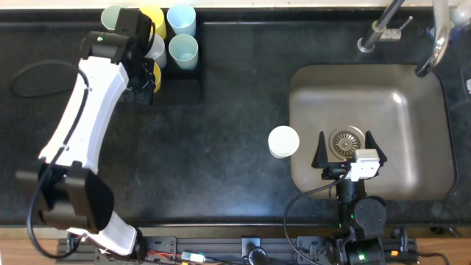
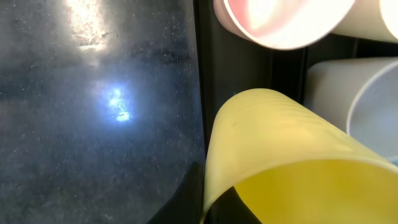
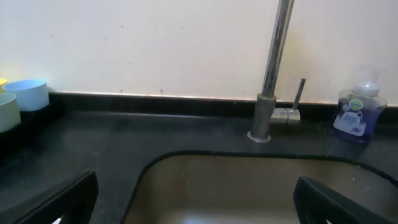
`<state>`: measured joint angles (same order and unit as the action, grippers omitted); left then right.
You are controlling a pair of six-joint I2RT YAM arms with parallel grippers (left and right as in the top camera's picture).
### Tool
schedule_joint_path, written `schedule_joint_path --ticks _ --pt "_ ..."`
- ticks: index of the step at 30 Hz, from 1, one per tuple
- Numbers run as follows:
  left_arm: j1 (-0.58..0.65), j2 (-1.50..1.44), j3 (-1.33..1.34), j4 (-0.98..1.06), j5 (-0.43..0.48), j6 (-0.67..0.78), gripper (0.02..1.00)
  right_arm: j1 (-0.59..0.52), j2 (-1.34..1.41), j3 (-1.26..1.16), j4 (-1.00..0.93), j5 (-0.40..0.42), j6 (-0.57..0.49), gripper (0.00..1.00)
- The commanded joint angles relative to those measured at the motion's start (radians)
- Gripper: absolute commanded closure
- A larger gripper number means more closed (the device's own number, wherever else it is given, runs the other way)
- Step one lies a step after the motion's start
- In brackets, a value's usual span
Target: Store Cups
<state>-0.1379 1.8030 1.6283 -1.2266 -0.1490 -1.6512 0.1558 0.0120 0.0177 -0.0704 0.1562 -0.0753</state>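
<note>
The black speckled countertop carries a black cup rack at upper left and a white cup centre-right, just beside the sink.

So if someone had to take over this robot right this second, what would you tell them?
Left tool: looks closed on the wall of a yellow cup, at the edge of the black rack nearest the robot.
Right tool: open, holding nothing, over the sink.
Done: a pale green cup, two light blue cups and others stand in the rack.
Left: set the yellow cup into the rack. Then fetch the white cup, which stands alone on the counter just beside the sink.
</note>
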Motion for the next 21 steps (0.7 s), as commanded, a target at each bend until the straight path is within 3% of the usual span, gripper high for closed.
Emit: schedule_joint_path --ticks 1,17,21 --pt "0.039 0.042 -0.002 0.014 0.014 -0.029 0.982 -0.004 -0.008 -0.013 0.007 -0.006 0.0 0.003" --pt "0.048 0.157 -0.002 0.081 0.056 0.005 0.98 -0.004 -0.008 -0.013 0.007 -0.006 0.0 0.003" --pt "0.048 0.157 -0.002 0.081 0.051 0.005 0.932 -0.004 -0.008 -0.013 0.007 -0.006 0.0 0.003"
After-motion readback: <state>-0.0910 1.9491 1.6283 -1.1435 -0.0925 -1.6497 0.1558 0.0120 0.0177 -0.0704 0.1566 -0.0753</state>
